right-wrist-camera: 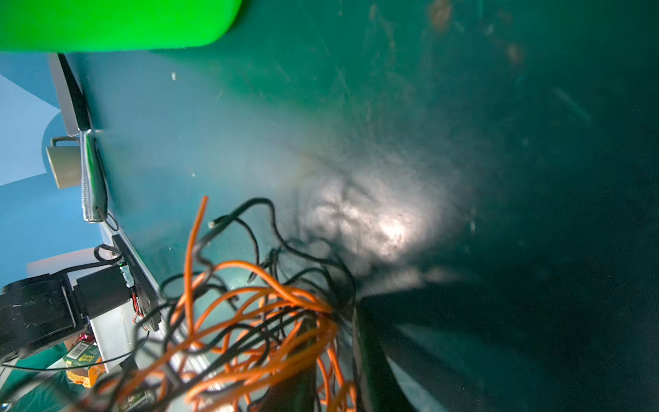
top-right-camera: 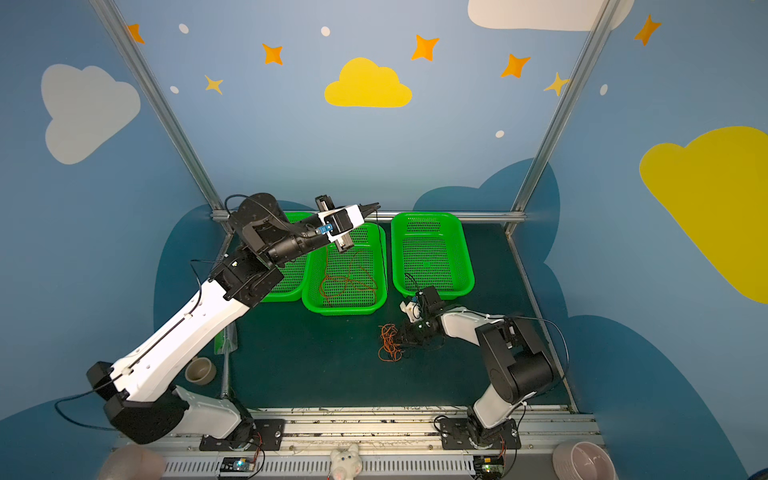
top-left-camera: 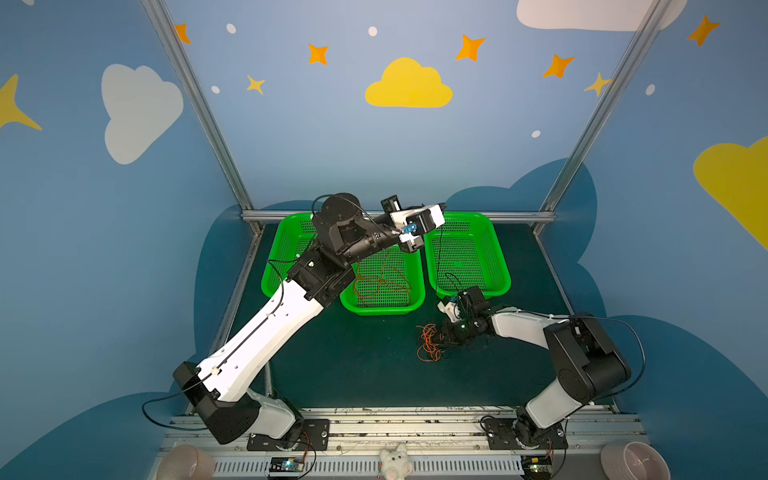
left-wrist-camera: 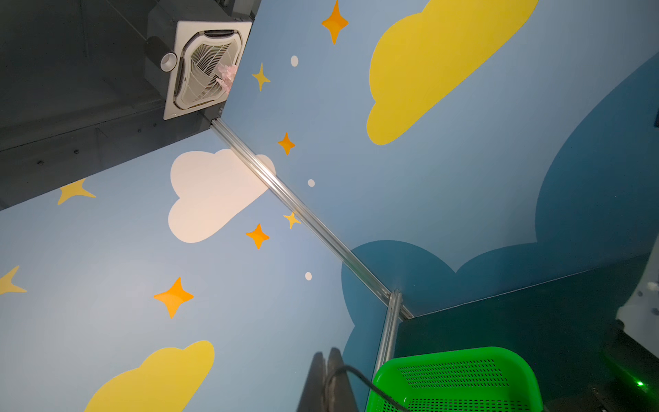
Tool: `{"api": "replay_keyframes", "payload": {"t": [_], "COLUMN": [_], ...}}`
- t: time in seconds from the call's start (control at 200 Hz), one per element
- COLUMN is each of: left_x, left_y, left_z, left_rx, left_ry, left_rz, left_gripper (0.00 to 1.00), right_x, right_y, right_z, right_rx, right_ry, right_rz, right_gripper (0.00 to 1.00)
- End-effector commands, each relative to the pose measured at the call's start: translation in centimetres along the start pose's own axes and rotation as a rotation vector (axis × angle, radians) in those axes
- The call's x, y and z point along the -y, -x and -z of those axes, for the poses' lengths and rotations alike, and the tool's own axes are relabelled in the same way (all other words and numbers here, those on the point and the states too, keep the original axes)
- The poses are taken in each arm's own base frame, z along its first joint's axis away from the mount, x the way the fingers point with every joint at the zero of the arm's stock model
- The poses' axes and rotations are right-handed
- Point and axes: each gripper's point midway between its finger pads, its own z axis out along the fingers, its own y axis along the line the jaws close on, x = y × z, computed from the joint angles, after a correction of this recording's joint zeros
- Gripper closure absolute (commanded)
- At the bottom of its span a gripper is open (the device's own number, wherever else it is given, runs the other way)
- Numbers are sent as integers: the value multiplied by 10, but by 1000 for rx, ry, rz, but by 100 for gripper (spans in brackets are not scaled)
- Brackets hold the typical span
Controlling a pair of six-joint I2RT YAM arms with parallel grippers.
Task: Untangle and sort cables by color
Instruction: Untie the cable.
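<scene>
Noting positions at the sorting bench: left gripper (top-left-camera: 443, 205) (top-right-camera: 376, 205) hung high over the back of the table, its pincer pressed together on a thin black wire (left-wrist-camera: 369, 384) that trailed down from the tips toward the mat in both top views. Right gripper (top-left-camera: 441, 336) (top-right-camera: 401, 337) sat low on the dark teal table mat (top-left-camera: 353, 365), at a tangle of thin orange and black wires (top-left-camera: 430, 343) (right-wrist-camera: 249, 321), just in front of the right-hand bright green perforated plastic basket (top-left-camera: 500, 266). Right wrist view showed strands bunched between its two dark fingers (right-wrist-camera: 371, 356); whether they were pinched or lying loose could not be told. Middle green basket (top-left-camera: 382, 308) held loose loops of reddish-orange wire (top-left-camera: 382, 283). Left green basket (top-left-camera: 275, 266) was mostly hidden behind the left arm. Only print found was on a small green-and-orange packet (right-wrist-camera: 80, 356) with a barcode, at the edge of the right wrist view, its lettering too blurred to read.
</scene>
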Motion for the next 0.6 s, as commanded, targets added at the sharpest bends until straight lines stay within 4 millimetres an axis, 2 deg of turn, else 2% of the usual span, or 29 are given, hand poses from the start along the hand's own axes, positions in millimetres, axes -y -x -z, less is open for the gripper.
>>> {"api": "replay_keyframes", "payload": {"t": [0.0, 0.185, 0.3, 0.421, 0.596], "left_x": [-17, -30, -30, -22, -1], "left_y": [20, 30, 36, 32, 18], "left_z": [4, 1, 0, 1, 6], "left_rx": [45, 67, 83, 80, 50], "left_ry": [28, 40, 21, -6, -64], "left_rz": [-8, -17, -18, -4, 23], "left_gripper": [97, 97, 97, 97, 97], "right_x": [25, 24, 18, 0, -26], "right_y": [-5, -5, -1, 9, 22], "right_z": [-3, -3, 5, 28, 77], "right_rx": [1, 0, 27, 102, 248], "right_ry": [-133, -143, -146, -141, -159], "right_rz": [-19, -14, 14, 84, 203], "right_gripper": [79, 76, 71, 66, 52]}}
